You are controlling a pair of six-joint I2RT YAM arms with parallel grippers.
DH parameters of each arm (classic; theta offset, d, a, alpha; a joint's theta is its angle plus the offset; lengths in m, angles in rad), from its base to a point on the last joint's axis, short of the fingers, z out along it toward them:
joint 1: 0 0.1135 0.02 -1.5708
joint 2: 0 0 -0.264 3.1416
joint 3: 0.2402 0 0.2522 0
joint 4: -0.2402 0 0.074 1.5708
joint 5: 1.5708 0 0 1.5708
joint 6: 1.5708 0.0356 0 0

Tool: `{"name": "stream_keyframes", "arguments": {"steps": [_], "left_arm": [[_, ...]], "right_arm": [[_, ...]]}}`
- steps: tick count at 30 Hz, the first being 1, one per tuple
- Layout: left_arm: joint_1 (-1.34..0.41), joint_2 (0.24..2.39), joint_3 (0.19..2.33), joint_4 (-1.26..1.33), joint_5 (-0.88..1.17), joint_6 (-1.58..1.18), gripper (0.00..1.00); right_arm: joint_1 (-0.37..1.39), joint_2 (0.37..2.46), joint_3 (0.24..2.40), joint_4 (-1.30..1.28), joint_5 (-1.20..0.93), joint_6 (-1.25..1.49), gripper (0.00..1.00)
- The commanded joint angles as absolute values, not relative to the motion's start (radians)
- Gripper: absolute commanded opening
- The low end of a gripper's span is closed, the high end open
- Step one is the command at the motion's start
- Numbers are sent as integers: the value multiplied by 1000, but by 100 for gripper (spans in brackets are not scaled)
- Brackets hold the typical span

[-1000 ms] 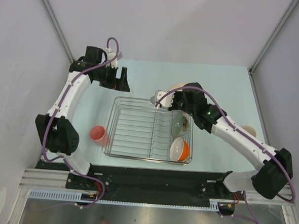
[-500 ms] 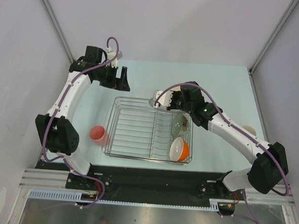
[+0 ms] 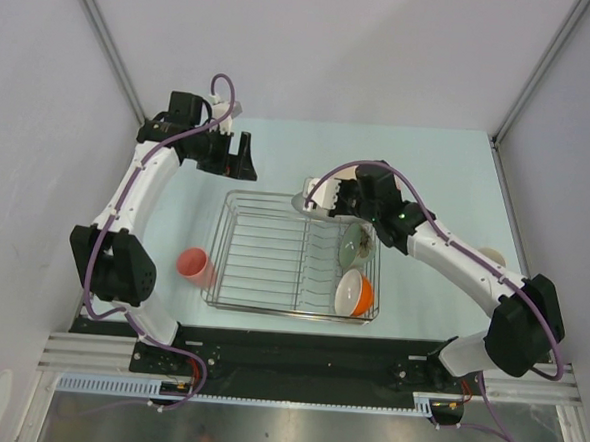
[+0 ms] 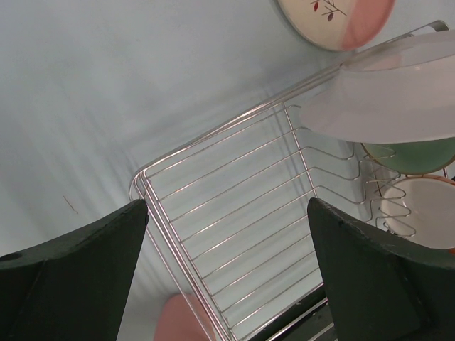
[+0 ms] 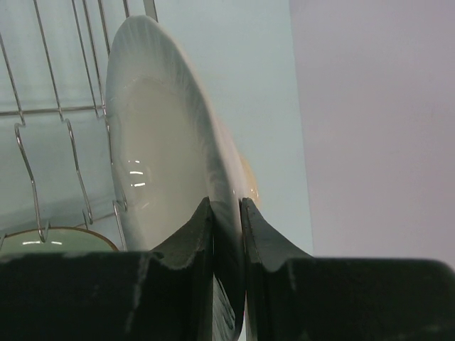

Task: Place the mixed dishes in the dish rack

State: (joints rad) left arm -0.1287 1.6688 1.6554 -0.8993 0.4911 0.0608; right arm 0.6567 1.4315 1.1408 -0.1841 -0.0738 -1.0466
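Observation:
The dish rack (image 3: 263, 251) stands mid-table. A pale green bowl (image 3: 354, 247) and an orange bowl with white inside (image 3: 355, 293) stand in its right-hand prongs. My right gripper (image 3: 328, 199) is shut on the rim of a white plate (image 3: 310, 201), held on edge above the rack's far right corner. In the right wrist view the plate (image 5: 163, 156) sits pinched between both fingers (image 5: 195, 234), over the rack wires (image 5: 43, 106). A coral-pink cup (image 3: 196, 267) stands on the table left of the rack. My left gripper (image 3: 235, 158) hovers open beyond the rack's far left corner, holding nothing.
A round plate with a pink patch and a leaf pattern (image 4: 334, 21) lies on the table beyond the rack. A pale dish (image 3: 491, 257) peeks out behind the right forearm. Grey walls close in the table on three sides.
The right arm has carried the plate slightly toward the far left, and its elbow has swung inward. It still partly covers the plate on the table. The left arm has not moved.

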Motion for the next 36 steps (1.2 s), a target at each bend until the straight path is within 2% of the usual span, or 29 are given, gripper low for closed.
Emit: {"name": "stream_keyframes", "arguments": {"steps": [1,10,13,14,16,17,18,19,25,31,32,35,36], "left_arm": [[-129,1651,1644,-879,502,66,100],[-129,1649,1646,-888,492,78,100],[-129,1651,1646,-888,489,81,99],[-129,1651,1644,-888,491,81,100],[-129,1654,1646,-887,492,81,100],[-129,1652,1646,-888,494,80,100],[-129,1652,1646,-888,494,80,100],[-129,1654,1647,-887,495,80,100],[-129,1654,1647,-888,499,78,100],[-132,1661,1663,-887,509,64,100],[-133,1666,1675,-881,514,58,100],[-158,1689,1728,-856,515,45,100],[-169,1728,1755,-859,503,43,100]], "right_arm": [[641,1470,1140,-147,-141,-950,0],[653,1473,1115,-192,-155,-893,0],[664,1453,1088,-199,-147,-884,26],[667,1448,1069,-201,-137,-882,48],[669,1424,1052,-181,-129,-870,57],[667,1416,1040,-173,-124,-865,69],[667,1408,1037,-161,-121,-861,96],[666,1396,1037,-158,-117,-856,100],[663,1341,1037,-103,-91,-838,100],[634,1191,1037,-11,-78,-750,100],[596,1151,1037,55,-75,-651,100],[536,1115,1039,165,142,-362,100],[462,1120,1045,173,181,-292,100]]}}
